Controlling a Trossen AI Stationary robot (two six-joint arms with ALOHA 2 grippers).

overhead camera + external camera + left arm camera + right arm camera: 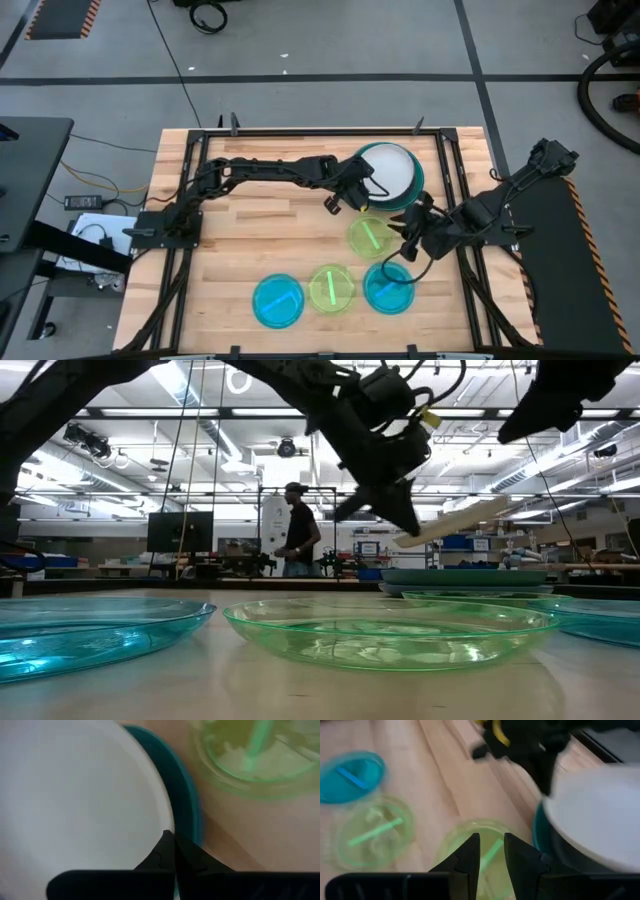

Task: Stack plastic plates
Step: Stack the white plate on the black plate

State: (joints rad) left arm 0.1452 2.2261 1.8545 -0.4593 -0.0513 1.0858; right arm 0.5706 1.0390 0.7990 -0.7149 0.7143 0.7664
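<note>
The white plate (385, 168) is pinched at its near rim by the left gripper (357, 192), jaws shut on it. It hangs tilted in the low view, above the stack at the table's far side. Under it lies the teal plate (181, 790); whether the blue and black plates lie in that stack cannot be told from here.

Just beyond the left jaws, toward the right arm, sits a lime green plate (370, 236). The right gripper (490, 851) hovers over that same plate with its jaws slightly apart, holding nothing.

Farther off, along the near edge, three small plates lie apart — a cyan plate (278, 300), a second lime plate (331, 288), and another cyan plate (389, 287).

So I judge the large plates nearly stacked — the white one not yet set down, and all four small ones left.
</note>
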